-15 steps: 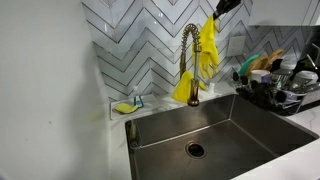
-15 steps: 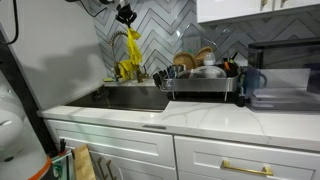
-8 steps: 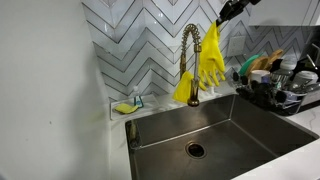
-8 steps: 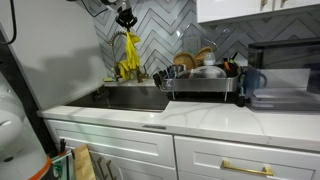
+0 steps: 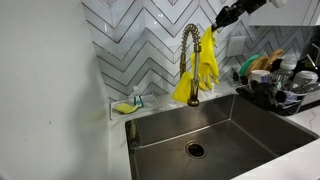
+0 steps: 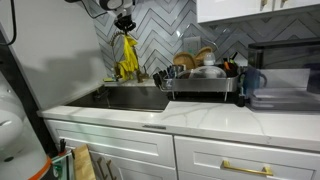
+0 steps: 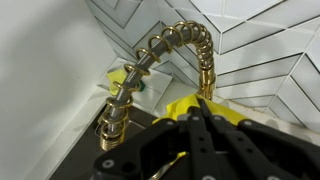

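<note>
A yellow rubber glove (image 5: 208,58) hangs from my gripper (image 5: 217,22), which is shut on the glove's cuff, above the sink and right beside the brass coil faucet (image 5: 187,60). A second yellow glove (image 5: 186,88) droops at the faucet's base. In an exterior view the held glove (image 6: 128,55) hangs under the gripper (image 6: 125,22) in front of the herringbone tiles. The wrist view shows the black jaws (image 7: 203,108) pressed together on yellow rubber (image 7: 178,107), with the faucet's arch (image 7: 165,45) just ahead.
A steel sink (image 5: 232,128) with a drain (image 5: 195,149) lies below. A small dish with a yellow sponge (image 5: 126,106) sits at the back ledge. A loaded dish rack (image 5: 276,88) stands on the counter beside the sink, also seen as the rack (image 6: 203,78).
The gripper with the glove has shifted slightly down and sideways near the faucet top; the hanging glove swung with it. The jaws stayed shut.
</note>
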Controlling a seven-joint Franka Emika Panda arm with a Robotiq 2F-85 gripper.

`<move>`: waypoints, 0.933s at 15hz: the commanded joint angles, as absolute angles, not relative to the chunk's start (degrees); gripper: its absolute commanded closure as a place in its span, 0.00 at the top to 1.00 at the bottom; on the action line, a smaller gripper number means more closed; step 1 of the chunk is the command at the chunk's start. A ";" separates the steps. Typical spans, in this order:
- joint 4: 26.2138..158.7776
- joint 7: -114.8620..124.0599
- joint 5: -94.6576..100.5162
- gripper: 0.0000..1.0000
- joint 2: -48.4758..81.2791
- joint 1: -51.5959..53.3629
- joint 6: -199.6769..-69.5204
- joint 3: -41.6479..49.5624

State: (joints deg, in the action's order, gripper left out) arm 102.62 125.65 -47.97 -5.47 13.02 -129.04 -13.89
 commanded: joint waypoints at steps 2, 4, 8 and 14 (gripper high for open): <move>102.42 125.82 -47.95 0.01 -5.38 12.95 -128.91 -13.97; 102.56 122.31 -52.64 0.00 -4.28 13.53 -127.67 -13.74; 103.90 117.07 -63.16 0.00 -2.74 13.88 -126.36 -13.84; 106.22 115.31 -68.30 0.00 -1.84 13.33 -122.40 -13.41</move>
State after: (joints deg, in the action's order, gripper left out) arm 104.42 117.04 -65.07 -1.39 13.52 -125.16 -13.66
